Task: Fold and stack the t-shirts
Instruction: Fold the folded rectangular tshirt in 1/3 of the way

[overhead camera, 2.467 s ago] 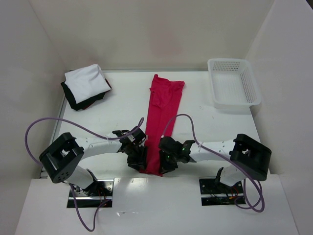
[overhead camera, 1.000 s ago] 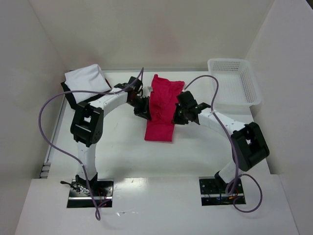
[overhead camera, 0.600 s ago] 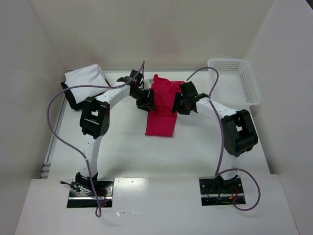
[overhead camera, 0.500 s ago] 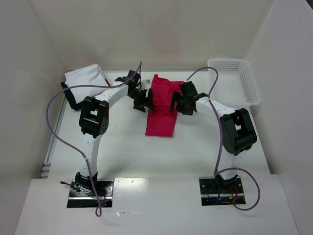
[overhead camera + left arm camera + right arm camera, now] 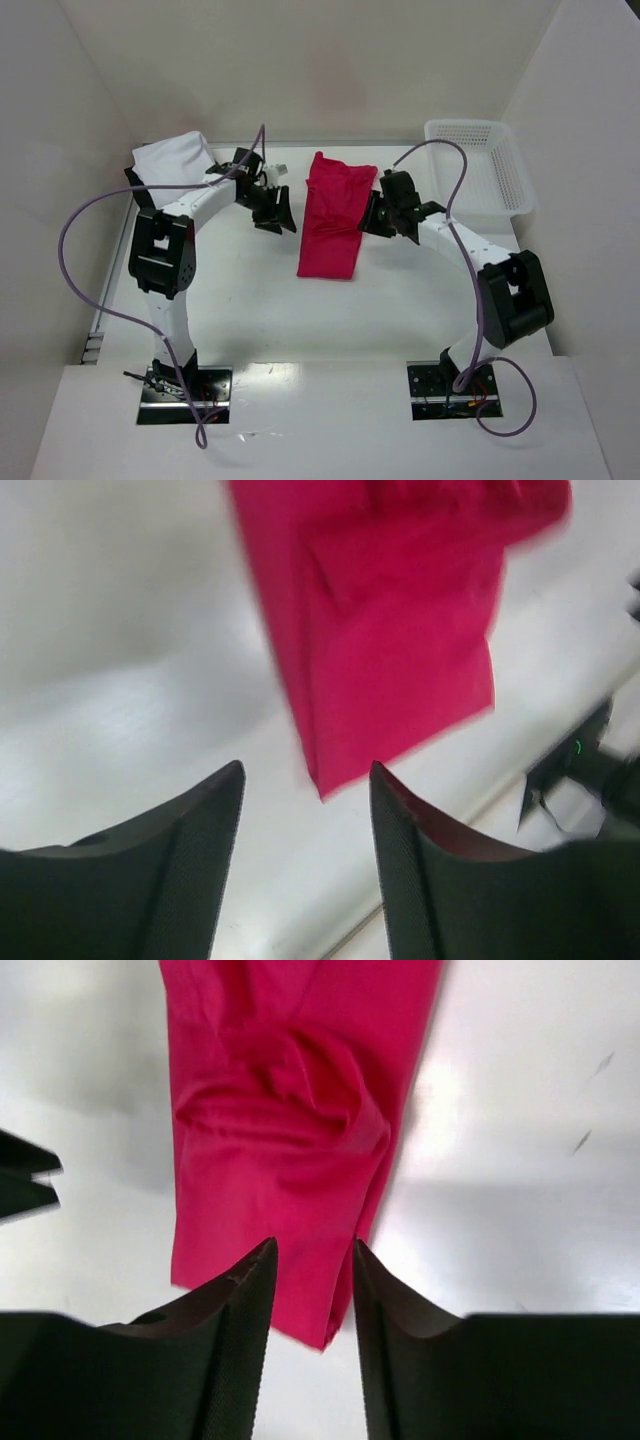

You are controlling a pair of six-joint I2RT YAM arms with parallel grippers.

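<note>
From the top view, the red t-shirt [image 5: 335, 215] lies as a narrow folded strip in the middle of the surface [image 5: 230, 290], its length running from far to near. Your main risk here is the loose layers. If you catch only the top one, the fold will likely open or skew as you lift. The left claw [image 5: 274, 212] hangs just left of the strip and apart from it. The right claw [image 5: 372, 216] sits at its right edge, and you cannot tell from this view whether it touches. The white t-shirt [image 5: 178, 168] rests folded on the black t-shirt [image 5: 150, 208] at the far left corner, well apart from both claws.

In the left wrist view, the left claw [image 5: 306, 770] is spread wide with nothing in it. The red t-shirt [image 5: 390, 630] lies ahead and off to one side, one corner nearest the fingers. Closing from here would likely pinch that corner alone and drag the strip crooked.

In the right wrist view, the right claw [image 5: 312, 1245] is parted narrowly and holds nothing. The red t-shirt [image 5: 290, 1130] lies flat beyond the tips, rumpled in the middle, with one long edge lined up with the gap. That bunched ridge could carry into the next fold if you leave it unsmoothed
</note>
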